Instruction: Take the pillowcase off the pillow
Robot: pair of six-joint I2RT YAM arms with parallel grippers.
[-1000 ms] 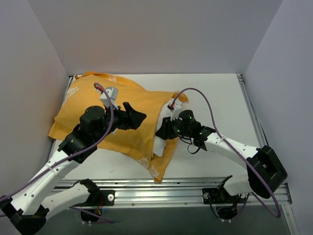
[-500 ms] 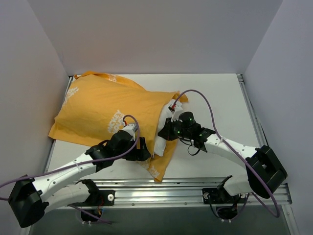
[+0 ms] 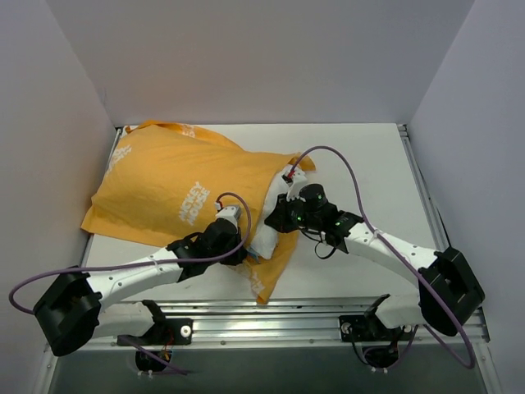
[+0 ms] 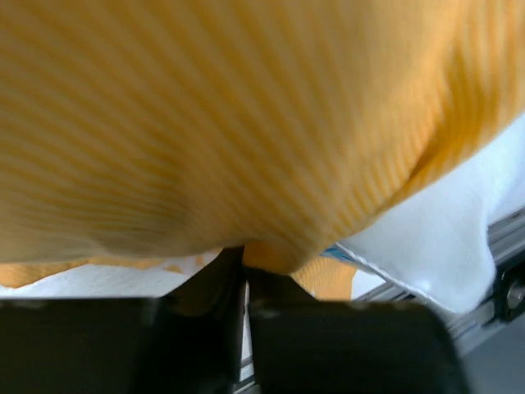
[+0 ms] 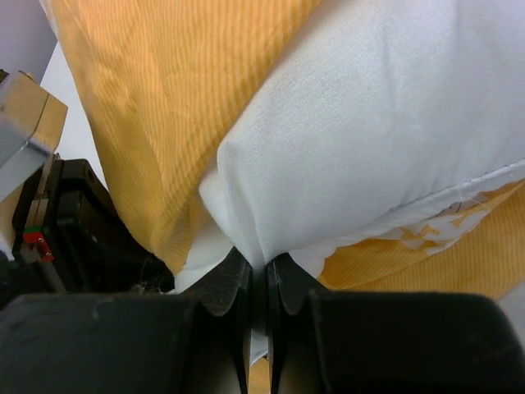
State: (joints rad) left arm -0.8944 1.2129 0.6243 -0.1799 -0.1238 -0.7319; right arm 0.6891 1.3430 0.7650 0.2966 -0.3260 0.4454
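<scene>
The orange-yellow pillowcase (image 3: 176, 193) lies on the left half of the table, its open end towards the middle. The white pillow (image 3: 269, 220) pokes out of that opening. My left gripper (image 3: 244, 249) reaches in low from the near side and is shut on a fold of the pillowcase (image 4: 246, 115) at the lower edge of the opening. A white pillow corner (image 4: 447, 238) shows just right of the left gripper (image 4: 245, 264). My right gripper (image 3: 276, 219) is shut on a pinch of the pillow (image 5: 369, 115). The right gripper (image 5: 258, 267) has pillowcase fabric (image 5: 156, 90) on both sides.
An aluminium rail (image 3: 271, 316) runs along the near table edge. Grey walls close in the left, back and right. Purple cables loop over both arms. The left arm's wrist (image 5: 57, 213) sits close beside the right gripper. White table top (image 3: 361, 164) lies to the right.
The left arm dropped from above the pillowcase to its near edge by the opening and shut on the orange fabric. The right gripper closed on the pillow and stayed put.
</scene>
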